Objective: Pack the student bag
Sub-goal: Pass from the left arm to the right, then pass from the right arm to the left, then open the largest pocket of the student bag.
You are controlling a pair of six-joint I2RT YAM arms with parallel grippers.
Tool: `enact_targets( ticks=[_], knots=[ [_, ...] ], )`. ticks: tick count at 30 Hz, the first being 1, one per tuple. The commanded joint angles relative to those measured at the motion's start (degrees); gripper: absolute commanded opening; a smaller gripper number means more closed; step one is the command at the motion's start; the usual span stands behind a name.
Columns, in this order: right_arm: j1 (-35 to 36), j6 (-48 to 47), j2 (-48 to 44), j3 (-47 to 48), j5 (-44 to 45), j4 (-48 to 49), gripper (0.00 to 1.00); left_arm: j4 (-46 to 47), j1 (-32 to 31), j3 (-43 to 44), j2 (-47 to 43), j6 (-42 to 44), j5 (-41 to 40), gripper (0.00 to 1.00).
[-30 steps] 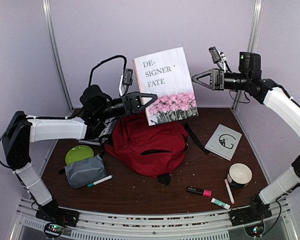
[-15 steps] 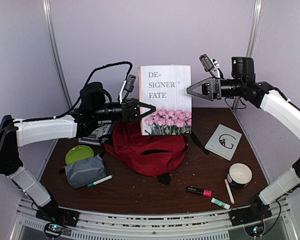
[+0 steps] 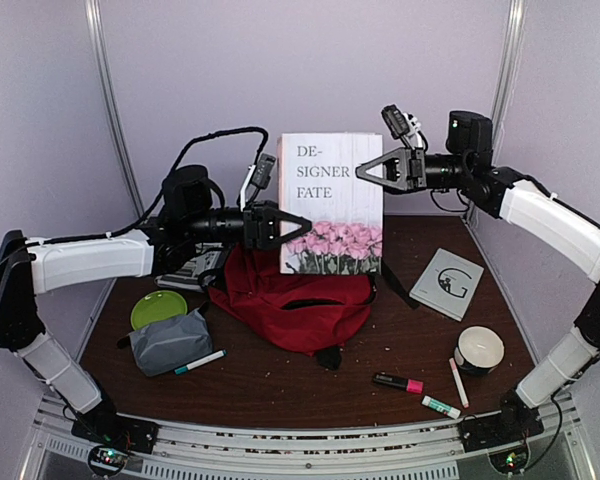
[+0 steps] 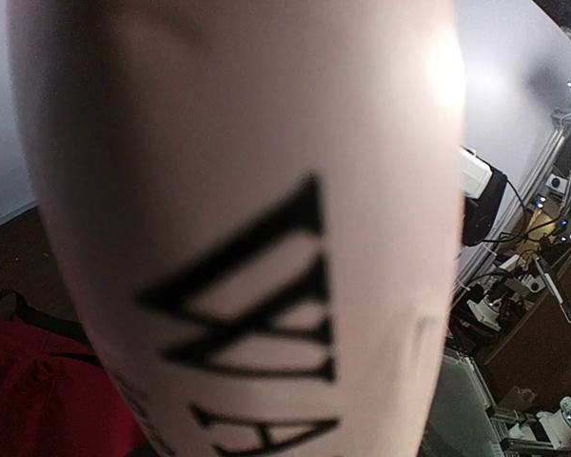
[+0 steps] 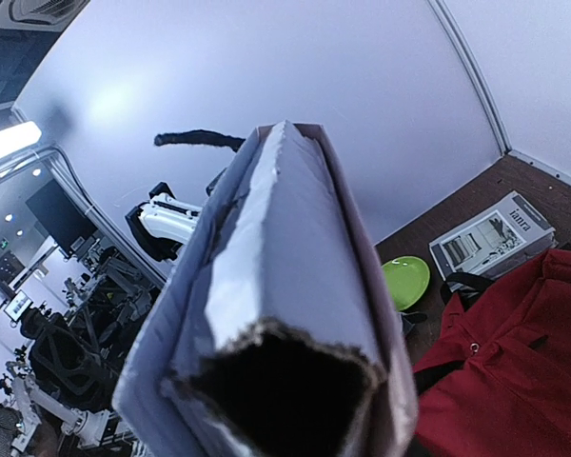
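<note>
My right gripper (image 3: 360, 172) was clamped half-wide across the upper right edge of the upright book (image 3: 330, 200). My left gripper (image 3: 302, 222) straddled its lower left edge; whether it gripped, I couldn't tell. The student bag (image 3: 290, 300) lay just beneath, mid-table.

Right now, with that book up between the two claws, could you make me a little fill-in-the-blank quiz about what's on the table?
1. The upright book is titled DE-SIGNER ____.
2. It stands above the ____ student bag.
3. The grey pouch lies beside a ____ plate.
4. Near the front edge, the black marker has a ____ end.
Missing words: FATE, red, green, pink.
</note>
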Motion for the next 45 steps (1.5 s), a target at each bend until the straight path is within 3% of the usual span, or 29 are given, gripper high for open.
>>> enact_targets(
  ticks=[1,5,13,16,20,23,26,28,30,37,45],
  knots=[
    [-0.9,11.9,0.4,-0.7,-2.2,14.7,0.36,1.2,-0.4,-0.4,-1.7,1.2,0.2,0.61],
    [-1.7,19.1,1.5,-0.9,-2.2,22.9,0.34,1.5,-0.8,-1.5,-2.1,1.3,0.0,0.59],
    [-2.0,20.2,2.1,-1.3,-2.0,24.9,0.34,3.8,-1.0,-2.8,-2.3,-0.3,0.4,0.38],
    [-2.1,17.8,1.7,-1.8,-1.7,22.5,0.44,4.9,-1.1,-2.7,-2.3,-1.0,0.7,0.3],
    [-2.6,-1.9,0.3,0.4,3.0,3.7,0.77,4.3,-0.4,-2.4,-2.9,-2.6,0.3,0.29],
    [-3.0,-20.7,-0.6,4.4,9.3,-18.0,0.85,-2.8,1.1,-2.1,-4.9,-2.0,-2.3,0.27],
    [-2.9,-33.3,-1.7,5.5,18.0,-28.4,0.85,-18.8,2.8,0.2,-8.8,4.3,-7.1,0.27],
    [-2.7,-37.4,-2.3,3.7,23.1,-29.7,0.82,-32.7,3.0,2.1,-11.7,11.5,-11.7,0.28],
    [-1.9,-40.0,-2.4,0.7,26.3,-29.2,0.81,-40.2,3.7,2.9,-14.3,14.6,-15.0,0.28],
    [9.2,-50.5,2.7,-1.9,33.9,-34.3,0.69,-51.3,7.0,0.4,-22.9,15.0,-20.7,0.28],
    [20.1,-55.2,11.9,2.3,40.4,-37.7,0.63,-63.9,11.9,-1.3,-26.9,14.0,-24.6,0.27]
  ],
)
